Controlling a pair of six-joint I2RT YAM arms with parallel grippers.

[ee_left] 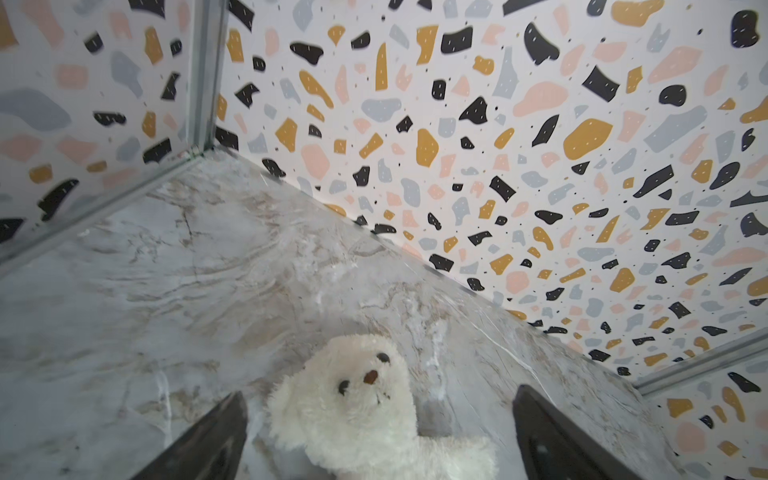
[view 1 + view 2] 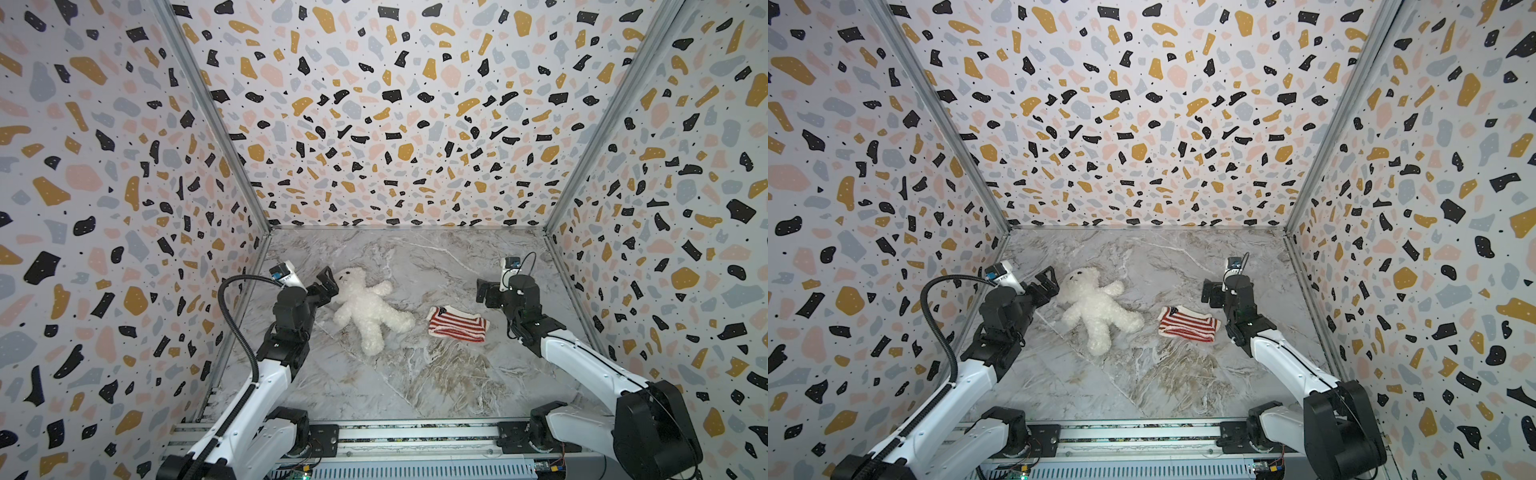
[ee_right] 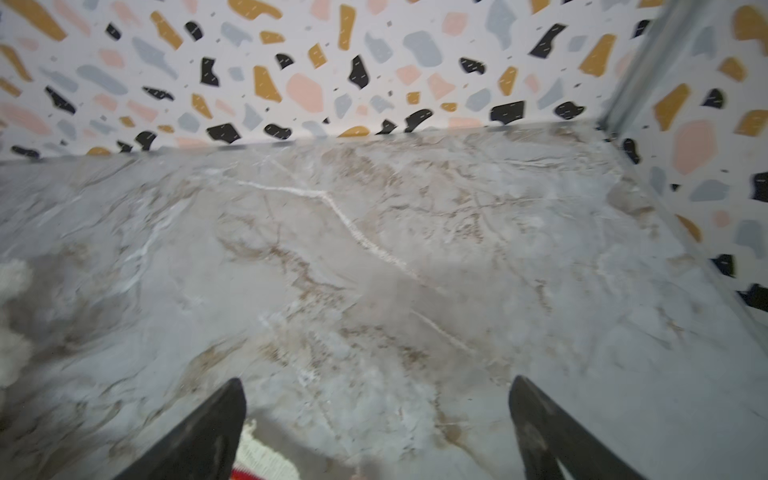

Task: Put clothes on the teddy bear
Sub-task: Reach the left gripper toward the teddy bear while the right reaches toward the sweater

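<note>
The teddy bear (image 2: pixel 368 307) (image 2: pixel 1096 309), white and fluffy, lies on its back on the marble tabletop (image 2: pixel 415 374), left of centre, with its head toward the left arm. My left gripper (image 2: pixel 328 283) (image 2: pixel 1047 281) is open right beside the bear's head. In the left wrist view the head (image 1: pixel 357 399) sits between the spread jaws of the left gripper (image 1: pixel 380 390), untouched. A red-and-white striped sweater (image 2: pixel 457 324) (image 2: pixel 1187 325) lies flat to the bear's right. My right gripper (image 2: pixel 484 291) (image 2: pixel 1209 291) (image 3: pixel 375 379) hovers open just beyond the sweater, holding nothing. The sweater's hem (image 3: pixel 257 457) shows by one finger.
Terrazzo-patterned walls (image 2: pixel 395 124) enclose the table on three sides, with metal corner posts (image 2: pixel 262 208). A metal rail (image 2: pixel 415 436) carrying both arm bases runs along the front edge. A black cable loop (image 2: pixel 232 316) hangs beside the left arm.
</note>
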